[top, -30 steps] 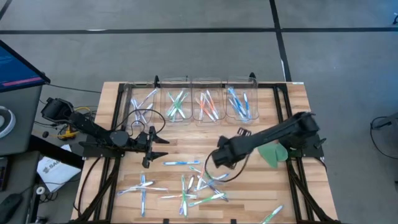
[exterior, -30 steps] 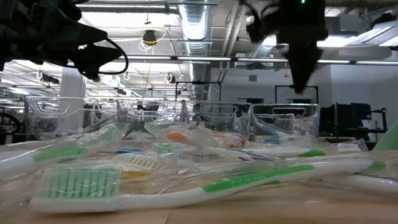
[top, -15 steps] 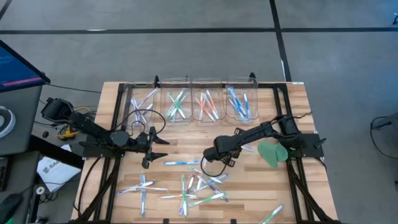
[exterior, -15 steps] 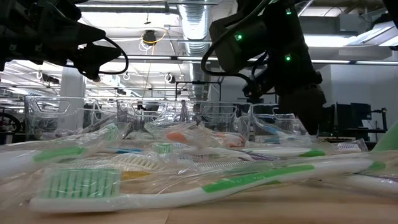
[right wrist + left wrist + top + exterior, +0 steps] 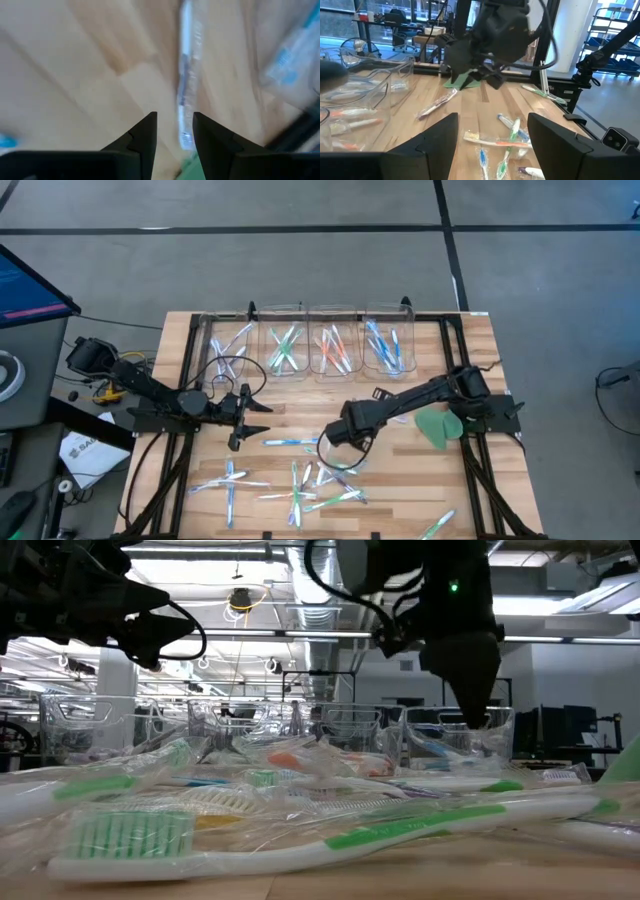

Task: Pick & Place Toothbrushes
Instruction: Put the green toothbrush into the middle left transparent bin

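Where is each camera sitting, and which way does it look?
High view: above the table, looking straight down; both arms show, left tool and right tool.
Low view: at tabletop height, looking level across wrapped toothbrushes to the clear bins; both arms hang in from above.
Left wrist view: on the left arm, looking across the table between its own open fingers at the right arm.
Right wrist view: on the right arm, looking down past its fingers at one toothbrush.
Shared: high and left wrist views both show the green leaf-shaped piece.

counter [image 5: 470, 345]: pale wood planks
back edge: four clear bins [image 5: 305, 340]
front: scattered toothbrushes [image 5: 300, 480]
right: green leaf-shaped piece [image 5: 437, 428]
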`<act>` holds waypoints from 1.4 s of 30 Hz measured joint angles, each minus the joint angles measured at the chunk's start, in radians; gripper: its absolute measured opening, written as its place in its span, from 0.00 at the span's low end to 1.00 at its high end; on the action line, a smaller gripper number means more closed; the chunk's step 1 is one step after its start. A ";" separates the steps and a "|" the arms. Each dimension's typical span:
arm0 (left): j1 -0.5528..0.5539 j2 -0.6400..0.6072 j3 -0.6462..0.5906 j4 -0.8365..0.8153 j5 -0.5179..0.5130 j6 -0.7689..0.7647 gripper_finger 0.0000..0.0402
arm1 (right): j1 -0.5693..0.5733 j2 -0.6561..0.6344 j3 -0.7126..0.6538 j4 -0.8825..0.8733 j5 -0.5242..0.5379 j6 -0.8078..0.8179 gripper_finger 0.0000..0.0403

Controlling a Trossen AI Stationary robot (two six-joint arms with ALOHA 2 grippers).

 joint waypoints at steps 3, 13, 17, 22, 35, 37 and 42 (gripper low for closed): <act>0.000 0.000 0.000 0.000 0.000 0.000 0.58 | 0.019 0.000 0.007 0.060 0.011 -0.036 0.29; 0.000 0.000 0.000 -0.033 -0.001 0.005 0.58 | 0.045 0.000 0.007 0.203 0.014 -0.081 0.30; 0.000 0.000 0.000 -0.056 -0.001 0.006 0.58 | 0.061 0.000 0.007 0.338 0.013 -0.176 0.31; 0.000 0.000 0.000 -0.058 -0.001 0.006 0.58 | 0.062 0.000 0.007 0.411 0.010 -0.211 0.45; 0.000 0.000 0.001 -0.092 -0.001 0.007 0.58 | 0.121 0.001 0.007 0.488 -0.017 -0.214 0.77; 0.000 0.000 0.001 -0.096 -0.001 0.005 0.58 | 0.144 0.001 0.007 0.485 -0.046 -0.223 0.78; 0.000 0.000 0.001 -0.096 -0.001 0.005 0.58 | 0.184 0.002 0.007 0.478 -0.067 -0.120 0.78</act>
